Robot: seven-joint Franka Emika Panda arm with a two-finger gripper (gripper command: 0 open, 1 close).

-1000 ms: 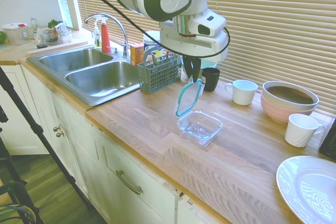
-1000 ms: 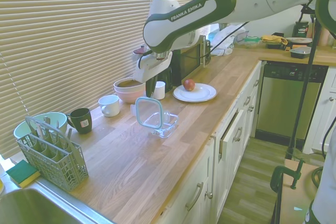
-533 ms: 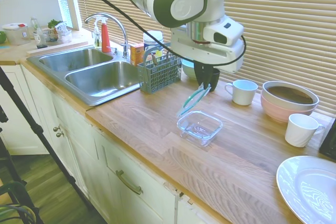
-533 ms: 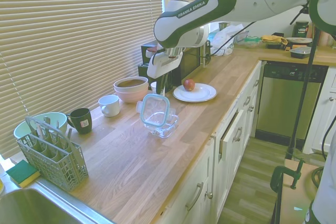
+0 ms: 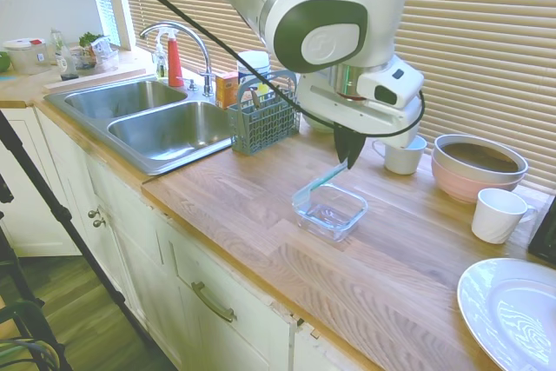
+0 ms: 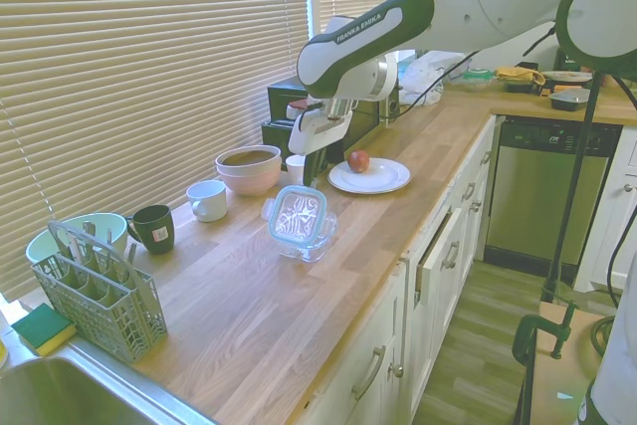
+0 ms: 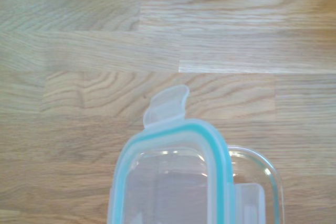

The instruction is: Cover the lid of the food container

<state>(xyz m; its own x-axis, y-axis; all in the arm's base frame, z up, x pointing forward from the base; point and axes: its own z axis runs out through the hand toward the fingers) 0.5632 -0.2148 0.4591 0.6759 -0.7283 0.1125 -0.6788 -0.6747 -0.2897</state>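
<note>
Gripper clamped on the lid by one edge, tilted over the food container. Lid looks light and flexy; glass dish is probably heavy but fragile.

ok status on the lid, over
Gripper shut on the lid, by one edge. Lid tilted over the food container, not seated yet. Nothing between them; white mug stands clear behind.

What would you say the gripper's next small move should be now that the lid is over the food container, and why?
Probably lower and level the lid further before letting go. The gripper is shut on its raised edge, so it slopes: the low edge is at the food container rim, the held edge above it. The wrist view shows the lid offset, with container glass showing past one side.
</note>
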